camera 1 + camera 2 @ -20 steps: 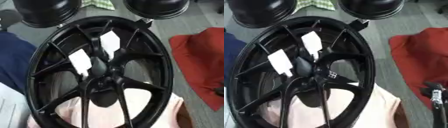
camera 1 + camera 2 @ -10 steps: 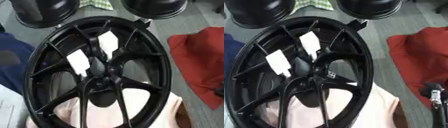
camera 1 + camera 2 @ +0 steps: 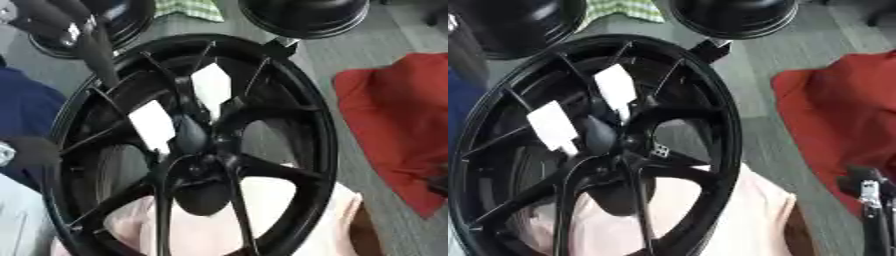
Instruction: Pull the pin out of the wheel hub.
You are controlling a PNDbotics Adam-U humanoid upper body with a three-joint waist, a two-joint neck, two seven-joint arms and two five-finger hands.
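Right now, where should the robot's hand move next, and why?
Probably bring the left hand down and inward toward the hub. It sits over the upper-left rim of the wheel, apart from the centre. I cannot make out the pin.

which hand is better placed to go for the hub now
Left, probably. The left hand hangs over the wheel's upper-left rim, nearer the hub. The right hand sits off the wheel at the lower right, beside the red cloth.
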